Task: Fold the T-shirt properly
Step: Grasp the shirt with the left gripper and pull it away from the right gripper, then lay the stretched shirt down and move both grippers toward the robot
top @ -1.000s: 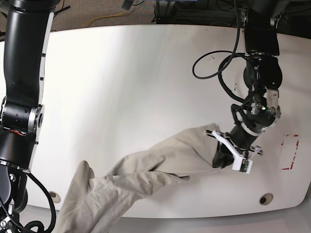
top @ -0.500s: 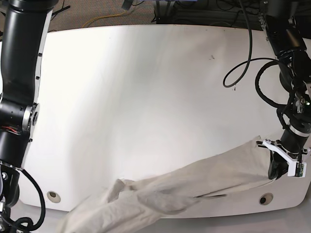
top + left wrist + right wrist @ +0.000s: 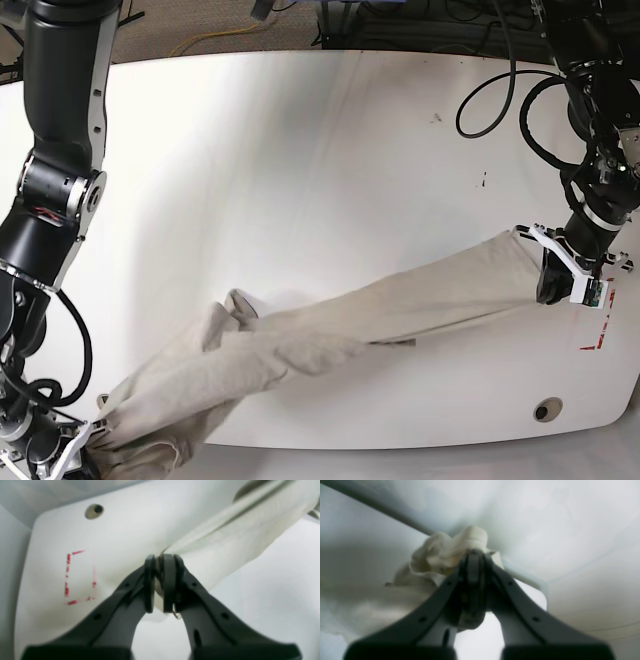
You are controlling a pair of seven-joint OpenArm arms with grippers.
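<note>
T-shirt strung corner to corner across my table

My left gripper (image 3: 553, 283) pinches one end of the T-shirt (image 3: 330, 335) at the table's (image 3: 300, 150) right; my right gripper (image 3: 473, 555) holds the other end off the near-left edge.

The T-shirt (image 3: 330, 325) hangs as a long band above the table (image 3: 280, 170), from the 7 o'clock corner up toward 3 o'clock, and blocks any low pass between the near edge and the middle. Its ends are pinned by the left gripper (image 3: 553, 278) at 3 o'clock and the right gripper (image 3: 92, 462) at 7 o'clock, both clamped on cloth. The whole far half, from 9 through 12 to 2 o'clock, is bare tabletop. A black cable (image 3: 500, 95) loops over the surface near 1 o'clock. At 4 o'clock, a bare patch remains around the red marking (image 3: 80, 577) and the round hole (image 3: 545, 410).
</note>
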